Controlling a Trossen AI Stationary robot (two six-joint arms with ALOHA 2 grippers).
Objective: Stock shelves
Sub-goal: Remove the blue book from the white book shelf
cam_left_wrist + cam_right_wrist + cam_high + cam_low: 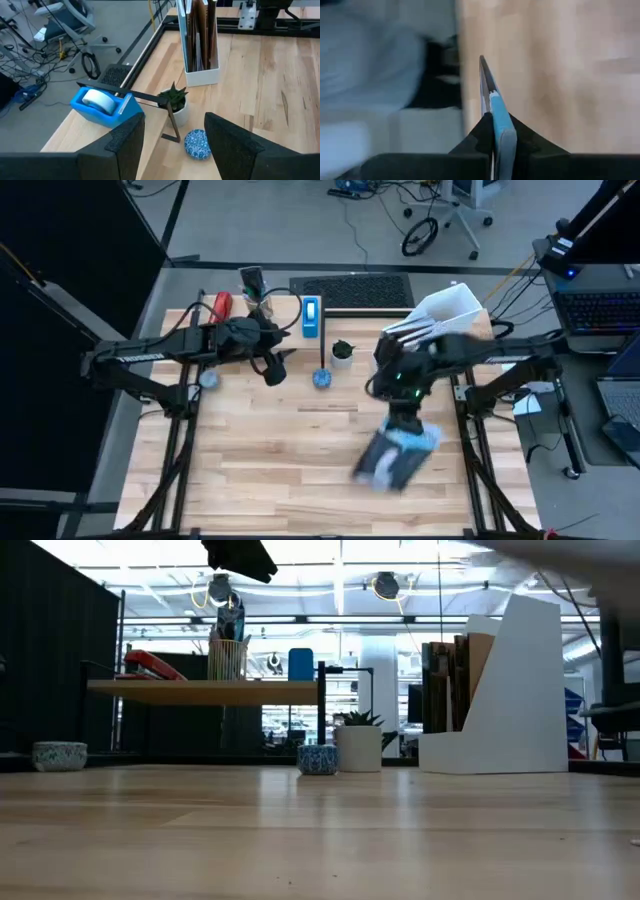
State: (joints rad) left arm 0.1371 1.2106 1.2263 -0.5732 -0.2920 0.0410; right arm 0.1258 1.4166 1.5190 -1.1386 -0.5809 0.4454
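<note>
A: While the right gripper (494, 125) pinches a thin dark-covered book (398, 457) mid-table, left gripper (175, 140) waits spread above the plank shelf (200, 691).
B: Carrying step, I'd guess; next it needs lining up with the white file holder (445, 310).

Low light-wood shelf (205, 691) on thin black legs — beside it, apart, the white file holder (520, 690), upright.
</note>
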